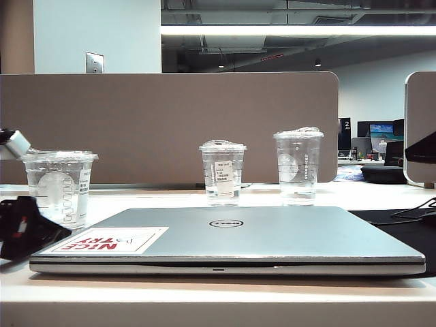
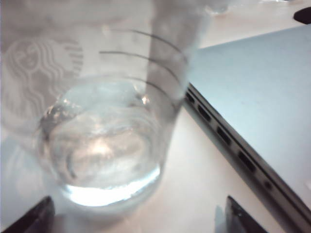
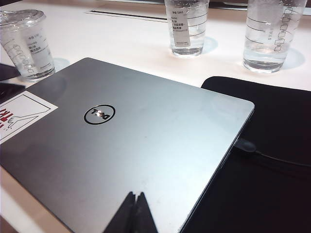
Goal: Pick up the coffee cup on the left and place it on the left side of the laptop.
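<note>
My left tool (image 2: 136, 216) stands wide around the coffee cup (image 1: 60, 187), fingertips clear of its sides, the cup upright on the white counter (image 1: 225, 300) just beside the laptop (image 1: 231, 238) at its left edge. My left wrist view blurs the cup and crops its lid. My right tool (image 3: 133, 213) hangs pinched together over the laptop's near edge.

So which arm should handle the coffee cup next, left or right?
Left. The left gripper is open with its fingertips either side of the coffee cup, beside the laptop. The right gripper is shut over the laptop lid, far from that cup.
</note>
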Controlling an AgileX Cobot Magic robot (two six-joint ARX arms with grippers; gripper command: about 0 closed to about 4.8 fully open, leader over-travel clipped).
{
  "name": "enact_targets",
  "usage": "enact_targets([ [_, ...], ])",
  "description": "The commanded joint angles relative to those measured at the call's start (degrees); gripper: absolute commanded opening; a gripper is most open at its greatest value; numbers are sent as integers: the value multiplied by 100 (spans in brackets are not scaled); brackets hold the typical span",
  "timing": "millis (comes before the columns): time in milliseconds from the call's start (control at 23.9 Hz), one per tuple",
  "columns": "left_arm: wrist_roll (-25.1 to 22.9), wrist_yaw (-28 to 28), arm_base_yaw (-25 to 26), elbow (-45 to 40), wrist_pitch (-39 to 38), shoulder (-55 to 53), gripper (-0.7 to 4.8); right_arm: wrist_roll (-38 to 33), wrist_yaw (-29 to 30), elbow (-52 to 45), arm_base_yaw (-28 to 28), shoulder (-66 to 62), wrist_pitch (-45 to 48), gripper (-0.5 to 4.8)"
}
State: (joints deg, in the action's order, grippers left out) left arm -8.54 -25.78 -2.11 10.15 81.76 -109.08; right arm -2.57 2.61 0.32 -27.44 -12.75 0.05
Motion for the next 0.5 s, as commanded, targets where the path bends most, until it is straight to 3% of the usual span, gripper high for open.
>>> enact_targets([
  [42, -55, 55, 17, -297, 190, 170, 478, 0, -9, -24, -9, 9, 105, -5],
  [251, -48, 83, 15, -761, 195, 398, 474, 0, -9, -24, -9, 9, 103, -5],
  [335, -48, 175, 15, -833, 195, 608, 434, 0, -9, -24, -9, 9, 105, -5],
  [377, -42, 415, 15, -931, 195, 813, 302, 0, -9, -24, -9, 9, 103, -5],
  [419, 57, 568, 15, -990, 98, 1045, 133, 0, -9, -24, -9, 9, 105, -5],
  [502, 175, 535, 9, -990, 92, 1228, 38, 0, -9, -24, -9, 11, 105, -5],
])
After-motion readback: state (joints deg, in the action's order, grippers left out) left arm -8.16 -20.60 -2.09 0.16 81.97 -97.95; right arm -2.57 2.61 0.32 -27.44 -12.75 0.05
